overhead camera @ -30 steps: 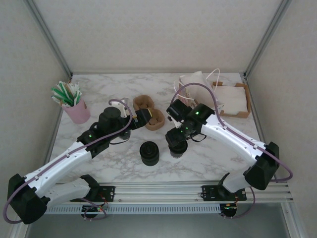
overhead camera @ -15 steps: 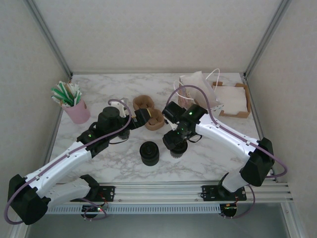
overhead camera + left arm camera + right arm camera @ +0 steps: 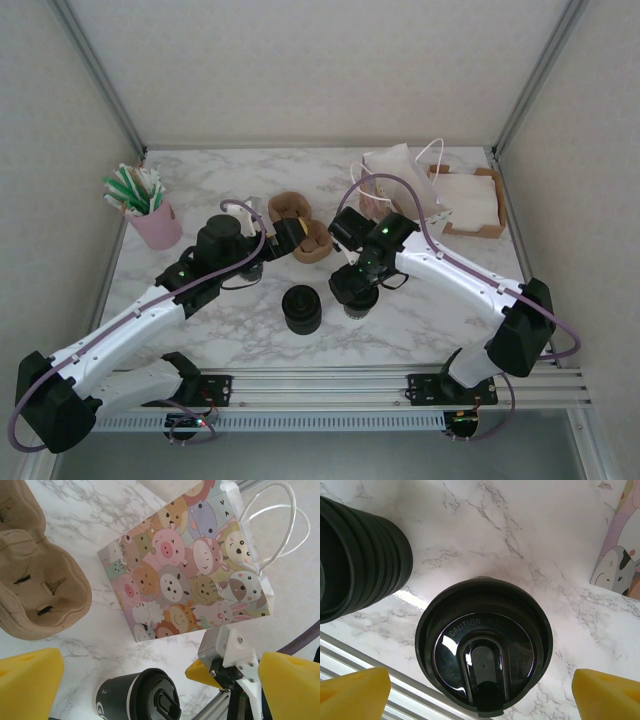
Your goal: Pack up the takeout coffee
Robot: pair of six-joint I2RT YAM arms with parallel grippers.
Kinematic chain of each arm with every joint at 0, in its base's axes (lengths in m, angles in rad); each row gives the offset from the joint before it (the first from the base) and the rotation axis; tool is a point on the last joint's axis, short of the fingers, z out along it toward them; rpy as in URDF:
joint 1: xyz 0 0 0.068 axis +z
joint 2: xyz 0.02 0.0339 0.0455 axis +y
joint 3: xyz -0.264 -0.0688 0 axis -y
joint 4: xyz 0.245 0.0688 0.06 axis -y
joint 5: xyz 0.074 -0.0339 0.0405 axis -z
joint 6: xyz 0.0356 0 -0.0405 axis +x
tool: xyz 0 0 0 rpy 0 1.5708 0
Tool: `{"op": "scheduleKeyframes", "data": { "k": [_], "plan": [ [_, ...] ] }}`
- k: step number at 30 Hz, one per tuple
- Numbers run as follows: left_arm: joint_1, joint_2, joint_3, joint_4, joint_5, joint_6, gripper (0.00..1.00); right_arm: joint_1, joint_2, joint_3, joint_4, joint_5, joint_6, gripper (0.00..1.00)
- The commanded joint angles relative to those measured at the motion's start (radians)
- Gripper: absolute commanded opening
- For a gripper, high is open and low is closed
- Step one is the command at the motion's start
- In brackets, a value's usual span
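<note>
The takeout coffee (image 3: 484, 655), a dark paper cup with a black lid marked "CAUTION HOT", stands upright on the marble table (image 3: 200, 180). My right gripper (image 3: 481, 692) hovers right above it, open, its yellow fingers (image 3: 355, 692) wide of the lid on both sides with gaps. From above, the right gripper (image 3: 352, 288) covers most of the coffee (image 3: 358, 308). My left gripper (image 3: 285, 237) is open and holds nothing, just left of the cup; its wrist view has the coffee (image 3: 140, 695) low between its fingers (image 3: 27, 682).
A stack of black lids (image 3: 301, 308) stands just left of the coffee. A brown pulp cup carrier (image 3: 300, 225) lies behind it. The cartoon-animal gift bag (image 3: 400, 180) stands at the back right beside a cardboard box of napkins (image 3: 470, 200). A pink straw cup (image 3: 150, 215) stands at the far left.
The right arm has come down slightly over the coffee and its jaws have spread a little wider. The left arm and the cup have not moved.
</note>
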Motion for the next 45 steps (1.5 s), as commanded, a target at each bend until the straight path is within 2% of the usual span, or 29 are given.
{"op": "scheduleKeyframes", "data": {
  "k": [1, 8, 14, 19, 45],
  "plan": [
    [-0.014, -0.027, 0.029, 0.018, 0.014, -0.013, 1.00, 0.011, -0.016, -0.016, -0.009, -0.027, 0.003, 0.94],
    [-0.021, -0.038, 0.059, 0.001, 0.002, -0.004, 1.00, 0.014, 0.004, -0.027, -0.004, -0.045, -0.004, 0.94],
    [-0.022, -0.038, 0.059, 0.004, -0.003, -0.003, 1.00, 0.016, 0.032, -0.025, -0.018, -0.012, -0.006, 0.93],
    [-0.024, -0.037, 0.058, 0.002, -0.005, 0.000, 1.00, 0.015, 0.056, -0.021, -0.012, -0.009, -0.011, 0.89],
    [-0.024, -0.035, 0.057, 0.001, -0.008, 0.007, 1.00, -0.004, 0.125, 0.003, -0.001, 0.009, -0.011, 0.82]
  ]
}}
